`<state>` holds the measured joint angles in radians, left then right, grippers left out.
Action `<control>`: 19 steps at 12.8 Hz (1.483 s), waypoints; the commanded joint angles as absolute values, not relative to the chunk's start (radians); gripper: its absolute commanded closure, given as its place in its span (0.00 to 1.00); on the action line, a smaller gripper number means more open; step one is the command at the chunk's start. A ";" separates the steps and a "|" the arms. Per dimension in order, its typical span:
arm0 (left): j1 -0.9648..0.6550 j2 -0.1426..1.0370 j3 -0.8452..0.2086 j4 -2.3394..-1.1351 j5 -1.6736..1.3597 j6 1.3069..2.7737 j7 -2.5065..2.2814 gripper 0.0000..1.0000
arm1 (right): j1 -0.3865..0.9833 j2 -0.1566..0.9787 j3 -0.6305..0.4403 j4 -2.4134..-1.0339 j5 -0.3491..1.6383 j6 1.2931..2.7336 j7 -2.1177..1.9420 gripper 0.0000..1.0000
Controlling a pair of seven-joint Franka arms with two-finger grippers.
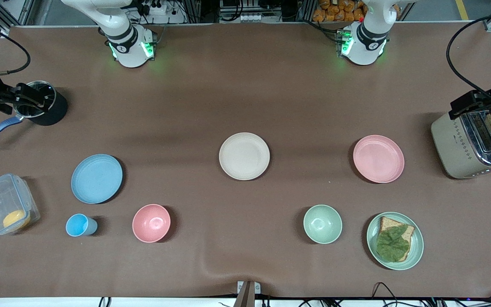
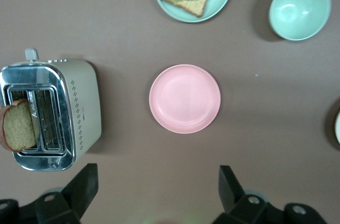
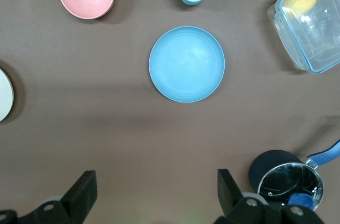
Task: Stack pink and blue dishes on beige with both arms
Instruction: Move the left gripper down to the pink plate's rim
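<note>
I'm watching both arms hanging high at the two ends of the surface, neither touching anything yet. The left tool (image 2: pixel 154 192) is hovering over the toaster (image 1: pixel 471 147) end, its fingers (image 2: pixel 231 184) spread wide and holding nothing; the right tool (image 3: pixel 154 192) is hovering over the pot (image 1: pixel 43 106) end, equally wide open and empty.

The beige plate (image 1: pixel 244 156) is lying flat near the middle of the surface, bare on top. The pink plate (image 1: pixel 378 158) is sitting toward the left arm's end, between the beige plate and the toaster. The blue plate (image 1: pixel 96 178) is sitting toward the right arm's end, well apart from the beige one.

What I'm worrying about:
- These plates are lying flat with low rims, so I'm expecting a finger to skid over an edge or push the plate along the cloth instead of getting under it.
- The left arm is working close to the toaster with the bread (image 2: pixel 20 128) sticking out, and a careless descent could clip it.
- The blue cup (image 1: pixel 81 225) and pink bowl (image 1: pixel 151 223) are sitting nearer the front edge than the blue plate, so a wrong colour pick is possible.
- Neither arm is heading for the middle plate, so I'm not expecting a collision.
</note>
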<state>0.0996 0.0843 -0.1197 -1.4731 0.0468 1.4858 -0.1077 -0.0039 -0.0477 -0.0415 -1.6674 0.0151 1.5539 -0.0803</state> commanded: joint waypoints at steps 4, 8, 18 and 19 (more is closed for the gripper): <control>0.117 0.064 -0.118 -1.705 0.043 1.690 -0.086 0.00 | -0.015 -0.043 -0.032 -1.654 -0.005 1.549 -0.064 0.00; 0.167 0.040 -0.121 -1.943 0.051 1.935 -0.086 0.00 | -0.015 -0.043 -0.032 -1.654 -0.006 1.549 -0.064 0.00; 0.225 0.187 -0.118 -2.243 0.052 2.408 -0.086 0.00 | -0.014 -0.043 -0.032 -1.652 -0.005 1.548 -0.064 0.00; 0.236 0.213 -0.118 -2.255 0.052 2.446 -0.086 0.00 | -0.014 -0.043 -0.032 -1.652 -0.005 1.548 -0.064 0.00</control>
